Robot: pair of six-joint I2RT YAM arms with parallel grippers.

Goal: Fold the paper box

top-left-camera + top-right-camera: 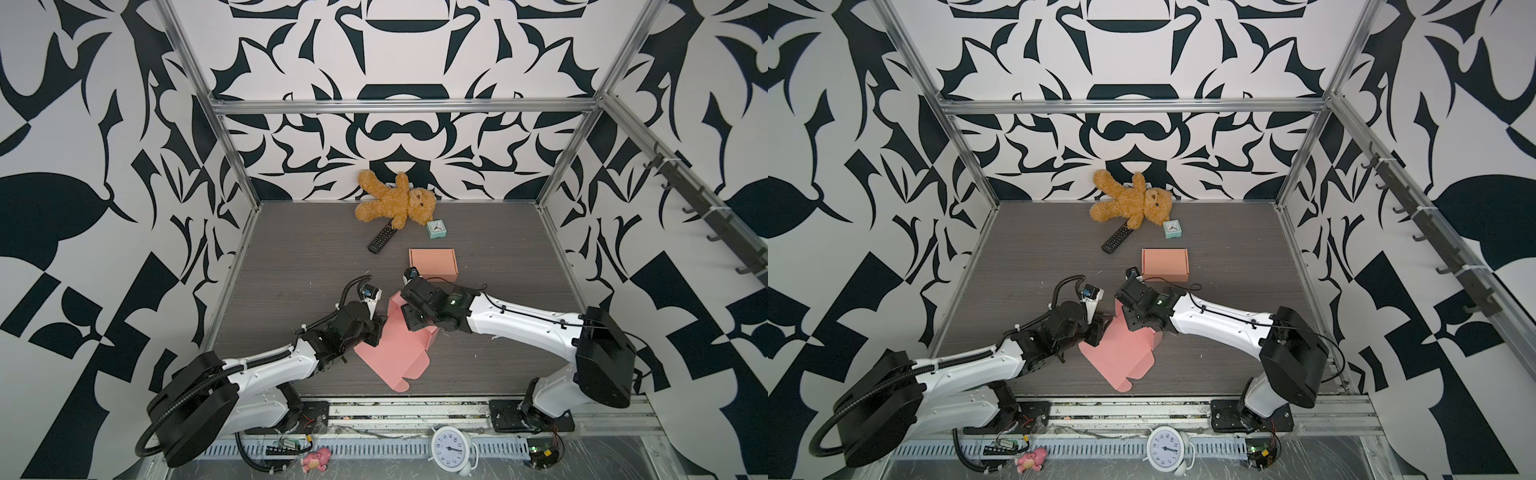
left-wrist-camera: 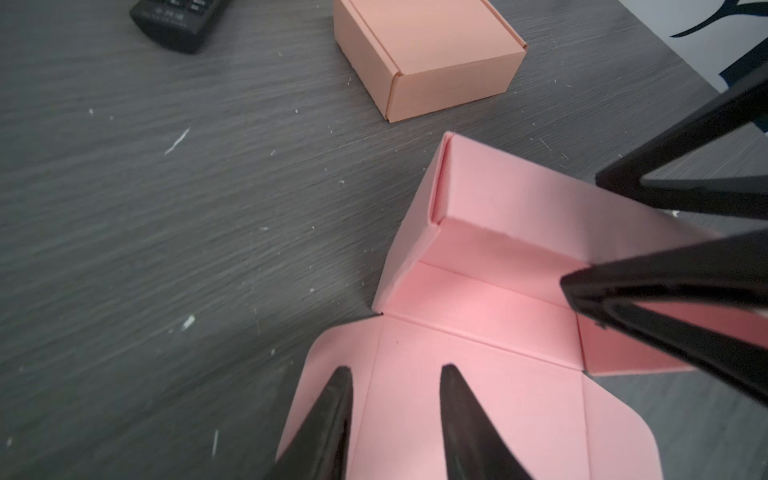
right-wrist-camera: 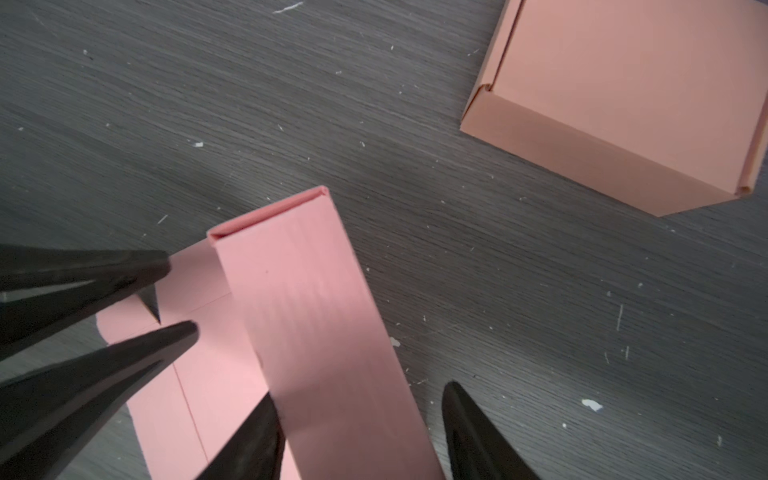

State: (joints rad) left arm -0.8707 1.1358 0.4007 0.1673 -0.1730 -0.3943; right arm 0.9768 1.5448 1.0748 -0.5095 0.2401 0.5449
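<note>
We find the pink paper box (image 1: 390,349) barely begun: one side wall (image 3: 307,291) stands between our spread right gripper (image 3: 360,392), while the flaps (image 2: 615,432) beneath our spread, empty left gripper (image 2: 397,370) lie flat.

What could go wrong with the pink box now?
The raised wall stands loose inside the open right end effector, so it might flop down.
The left end effector is open above the pink paper box, so the sheet may slide when pushed.
The finished peach box lies close and could get bumped.
</note>
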